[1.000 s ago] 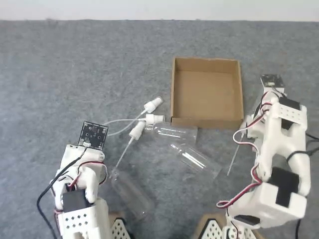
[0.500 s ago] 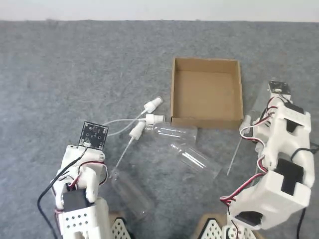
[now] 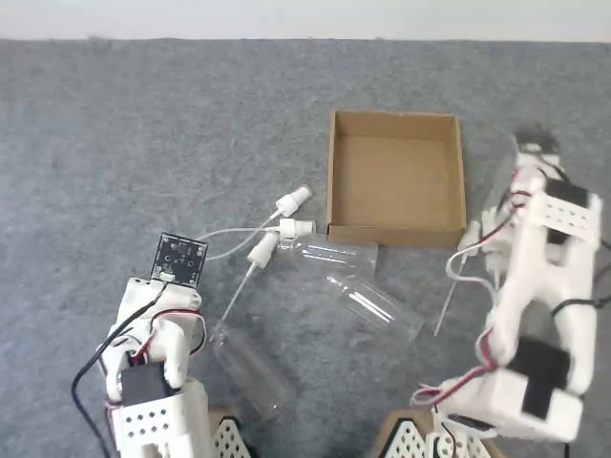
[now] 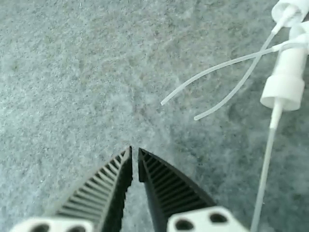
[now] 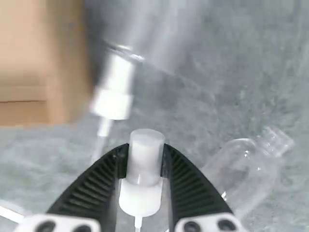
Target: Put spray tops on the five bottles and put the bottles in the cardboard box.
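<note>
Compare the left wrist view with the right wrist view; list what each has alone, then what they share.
Left wrist, not right: the left gripper, shut and empty, and two crossed tubes. Right wrist, not left: the right gripper shut on a spray top, the cardboard box, a clear bottle. Both: gray carpet and loose spray tops, different ones.

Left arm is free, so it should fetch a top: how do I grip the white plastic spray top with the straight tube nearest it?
Take the white plastic spray top across its thick round collar, not the thin tube, which would likely flex. It lies flat, so lower the left end effector from above, jaws crosswise to its length.
</note>
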`<state>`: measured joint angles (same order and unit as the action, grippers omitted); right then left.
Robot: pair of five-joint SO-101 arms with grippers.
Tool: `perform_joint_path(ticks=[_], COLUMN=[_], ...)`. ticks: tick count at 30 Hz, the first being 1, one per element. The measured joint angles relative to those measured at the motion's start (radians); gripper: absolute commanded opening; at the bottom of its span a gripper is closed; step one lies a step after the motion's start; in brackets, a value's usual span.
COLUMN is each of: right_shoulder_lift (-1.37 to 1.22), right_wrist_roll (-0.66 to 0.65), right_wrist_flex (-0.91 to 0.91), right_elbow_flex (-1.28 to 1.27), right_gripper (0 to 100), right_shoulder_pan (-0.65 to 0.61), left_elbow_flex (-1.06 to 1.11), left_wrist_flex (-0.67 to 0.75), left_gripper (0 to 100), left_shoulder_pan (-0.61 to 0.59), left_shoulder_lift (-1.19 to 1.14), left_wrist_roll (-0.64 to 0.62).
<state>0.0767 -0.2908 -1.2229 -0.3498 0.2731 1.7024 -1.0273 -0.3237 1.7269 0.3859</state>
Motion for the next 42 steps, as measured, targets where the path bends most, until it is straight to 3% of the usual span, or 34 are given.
perform_joint_path(ticks=[8,13,17,29,35,42], right_shoulder_lift=[0.198,0.183,0.068,-0.400,-0.517,-0.535], right_wrist_roll=[0.149,0.267,0.333,0.609,0.664,0.669], right_wrist_flex=[-0.155,-0.184,-0.184,0.017,0.091,0.094], right_elbow_flex=[0.164,0.327,0.451,0.532,0.532,0.532], right_gripper=[0.5,0.6,0.6,0.7,0.8,18.6], right_shoulder_pan=[-0.376,-0.663,-0.819,-0.984,-1.002,-1.007], left_elbow_flex=[0.000,0.000,0.000,0.000,0.000,0.000], left_wrist_flex=[0.000,0.000,0.000,-0.028,-0.028,-0.028], left_gripper=[1,1,1,1,1,1], left_shoulder_pan=[0.000,0.000,0.000,0.000,0.000,0.000], left_shoulder_lift=[0.000,0.000,0.000,0.000,0.000,0.000], left_wrist_roll=[0.000,0.000,0.000,0.000,0.000,0.000])
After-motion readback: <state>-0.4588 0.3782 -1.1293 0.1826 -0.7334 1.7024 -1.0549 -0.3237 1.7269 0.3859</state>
